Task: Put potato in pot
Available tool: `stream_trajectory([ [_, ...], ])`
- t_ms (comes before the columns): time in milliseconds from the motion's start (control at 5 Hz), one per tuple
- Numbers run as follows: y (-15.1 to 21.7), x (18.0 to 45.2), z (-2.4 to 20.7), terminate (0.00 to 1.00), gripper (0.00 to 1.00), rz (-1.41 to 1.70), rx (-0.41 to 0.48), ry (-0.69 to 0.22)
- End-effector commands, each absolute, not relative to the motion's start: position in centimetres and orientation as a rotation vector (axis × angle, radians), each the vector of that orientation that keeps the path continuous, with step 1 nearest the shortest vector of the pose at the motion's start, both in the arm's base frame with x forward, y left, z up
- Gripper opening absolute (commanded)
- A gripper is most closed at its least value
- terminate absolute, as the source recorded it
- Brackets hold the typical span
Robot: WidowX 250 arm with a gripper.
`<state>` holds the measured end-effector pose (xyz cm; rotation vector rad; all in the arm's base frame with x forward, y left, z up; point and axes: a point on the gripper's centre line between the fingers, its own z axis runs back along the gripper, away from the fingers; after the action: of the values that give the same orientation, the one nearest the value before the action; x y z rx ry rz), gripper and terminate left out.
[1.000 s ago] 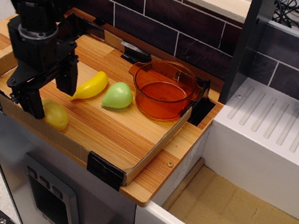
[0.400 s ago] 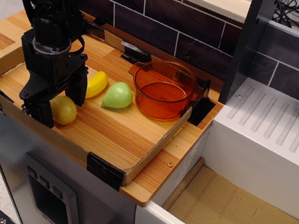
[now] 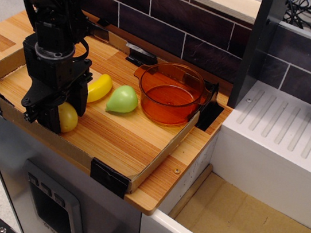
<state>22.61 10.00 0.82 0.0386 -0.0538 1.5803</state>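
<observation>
The dull mustard-yellow potato (image 3: pixel 69 118) lies at the front left of the wooden tray (image 3: pixel 123 141). My black gripper (image 3: pixel 65 109) is down over it, one finger on each side and close against it, so its left part is hidden. The potato still rests on the tray floor. The see-through orange pot (image 3: pixel 170 93) stands upright and empty at the tray's back right, well to the right of the gripper.
A bright-yellow banana shape (image 3: pixel 100 87) and a light-green pear-shaped piece (image 3: pixel 123 99) lie between the gripper and the pot. The tray has low cardboard walls (image 3: pixel 158 157). A white ridged drainer (image 3: pixel 281 128) stands to the right, and a dark brick wall behind.
My gripper has moved right and down onto the potato. Its fingers now straddle the potato and stand closer together. The potato shifted slightly right.
</observation>
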Motion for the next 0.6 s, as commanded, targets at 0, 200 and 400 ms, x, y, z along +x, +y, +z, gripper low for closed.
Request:
stream_trajectory([
  [0, 9.3, 25.1, 6.7, 0.0, 0.0, 1.623, -0.051, -0.07],
  [200, 7.6, 27.0, 10.5, 0.0, 0.0, 1.641, -0.099, -0.025],
  [400, 6.4, 28.7, 12.6, 0.0, 0.0, 1.667, -0.128, 0.008],
])
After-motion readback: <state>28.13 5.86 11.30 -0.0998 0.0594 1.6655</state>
